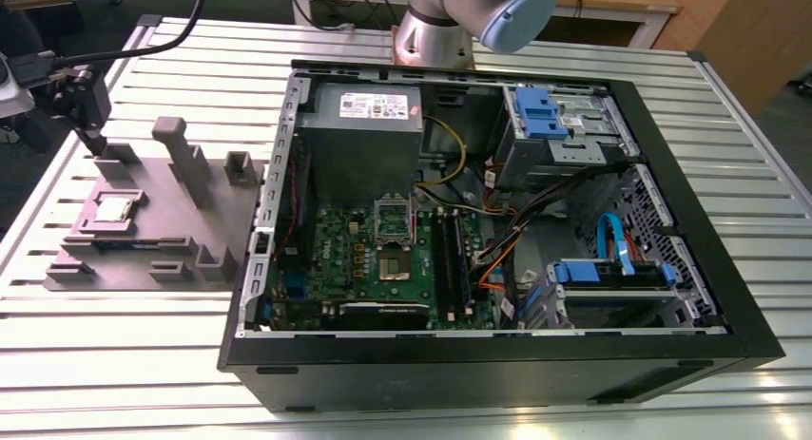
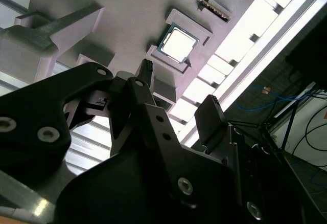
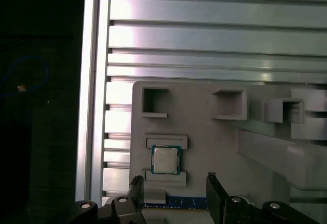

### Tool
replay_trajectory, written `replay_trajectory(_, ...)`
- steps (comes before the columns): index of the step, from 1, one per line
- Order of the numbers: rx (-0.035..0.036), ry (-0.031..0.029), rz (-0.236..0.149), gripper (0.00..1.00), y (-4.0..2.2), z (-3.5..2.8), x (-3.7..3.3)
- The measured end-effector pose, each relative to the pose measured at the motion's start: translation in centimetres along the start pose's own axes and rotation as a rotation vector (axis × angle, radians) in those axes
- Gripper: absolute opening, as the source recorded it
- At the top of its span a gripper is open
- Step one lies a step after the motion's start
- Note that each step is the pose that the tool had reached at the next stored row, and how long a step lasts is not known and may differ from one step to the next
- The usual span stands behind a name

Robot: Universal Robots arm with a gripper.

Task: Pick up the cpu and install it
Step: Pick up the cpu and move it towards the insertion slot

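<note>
The cpu [image 3: 165,159], a small flat square with a shiny silver top, was seated in a recess of the grey fixture [image 3: 204,142]. The hand [image 3: 173,179] was held spread over the fixture, empty.

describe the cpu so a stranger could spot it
Find the open black computer case; to the exterior view's left of it lies a grey fixture block. The cpu sits in a framed recess on it, the only shiny square among grey posts.
</note>
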State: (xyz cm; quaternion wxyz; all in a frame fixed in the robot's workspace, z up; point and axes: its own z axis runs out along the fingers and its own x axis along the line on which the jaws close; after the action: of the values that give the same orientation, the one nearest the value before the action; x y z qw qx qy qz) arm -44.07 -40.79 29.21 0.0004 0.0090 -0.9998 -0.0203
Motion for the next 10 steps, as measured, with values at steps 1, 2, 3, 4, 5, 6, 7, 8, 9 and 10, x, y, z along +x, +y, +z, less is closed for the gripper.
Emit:
replay_trajectory(1,0.0000,0.0000,0.000,0.60,0.00,0.00,0.00)
replay_trajectory(2,0.0000,0.0000,0.000,0.60,0.00,0.00,0.00)
replay_trajectory(3,0.0000,0.0000,0.000,0.60,0.00,0.01,0.00)
replay_trajectory(4,-0.0001,-0.0002,0.000,0.60,0.00,0.05,0.00)
replay_trajectory(5,-0.0003,-0.0005,0.000,0.60,0.00,0.14,0.00)
replay_trajectory(6,-0.0001,-0.0001,0.000,0.60,-0.01,0.25,0.00)
replay_trajectory(7,0.0000,0.0000,0.000,0.60,-0.02,0.39,0.00)
replay_trajectory(8,-0.0001,-0.0001,0.000,0.60,-0.02,0.55,0.00)
replay_trajectory(9,0.0000,0.0000,0.000,0.60,-0.03,0.72,0.00)
replay_trajectory(10,0.0000,0.0000,0.000,0.60,-0.04,0.87,0.00)
